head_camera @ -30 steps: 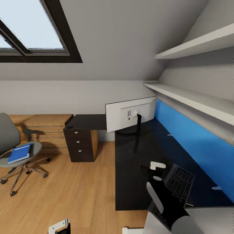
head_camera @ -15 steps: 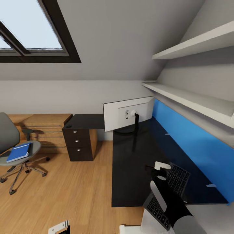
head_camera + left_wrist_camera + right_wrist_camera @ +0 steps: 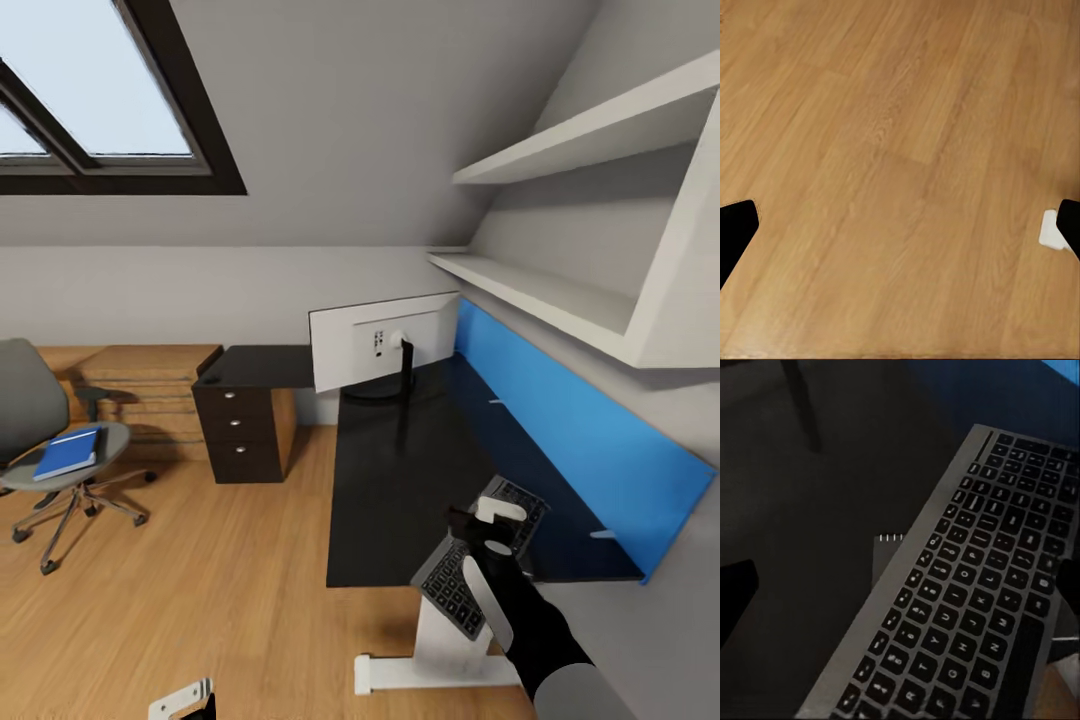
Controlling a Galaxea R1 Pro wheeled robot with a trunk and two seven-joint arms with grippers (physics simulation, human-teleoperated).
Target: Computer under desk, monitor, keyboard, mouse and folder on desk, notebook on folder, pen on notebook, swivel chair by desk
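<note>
The black desk with its blue back panel runs along the right wall. The monitor stands at its far end, white back toward me. The keyboard lies slanted near the desk's front edge, one end overhanging it. My right gripper hovers over the keyboard with fingers spread wide, one fingertip above the keys. The swivel chair stands at far left with the blue folder on its seat. My left gripper hangs open above bare wood floor.
A black three-drawer cabinet sits under the desk's left wing, beside a light wooden chest. White shelves jut from the right wall above the desk. A white desk leg stands close in front. Wood floor lies between desk and chair.
The whole view has shifted: the desk sits further off and its front edge and white leg now show. My right gripper has stayed over the keyboard.
</note>
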